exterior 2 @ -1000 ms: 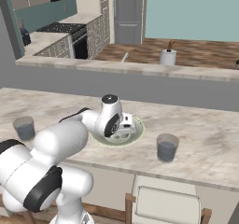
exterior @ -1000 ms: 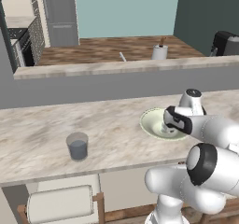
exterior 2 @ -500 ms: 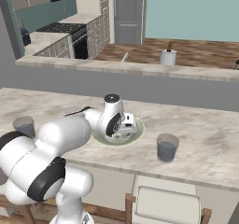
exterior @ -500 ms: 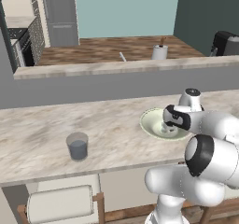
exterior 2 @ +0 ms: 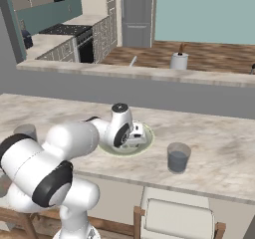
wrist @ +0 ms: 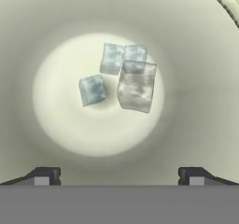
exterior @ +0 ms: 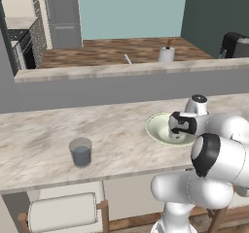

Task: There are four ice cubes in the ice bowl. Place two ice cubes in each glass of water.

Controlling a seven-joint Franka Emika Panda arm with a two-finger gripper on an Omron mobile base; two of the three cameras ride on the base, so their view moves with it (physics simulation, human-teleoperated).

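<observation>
Pincer (wrist: 119, 176) stood wide open and empty above the ice bowl (wrist: 56, 13) on the tabletop (exterior: 44, 135), four ice cubes (wrist: 122, 76) clustered at the bowl's centre.

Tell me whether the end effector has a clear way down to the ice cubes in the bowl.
Probably yes. The end effector hangs open right above the ice bowl, and nothing lies between its fingertips and the ice cubes clustered on the bowl's floor.

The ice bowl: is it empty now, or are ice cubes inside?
Not empty. The ice bowl holds the ice cubes, clustered at its bottom: four clearly visible.
</observation>
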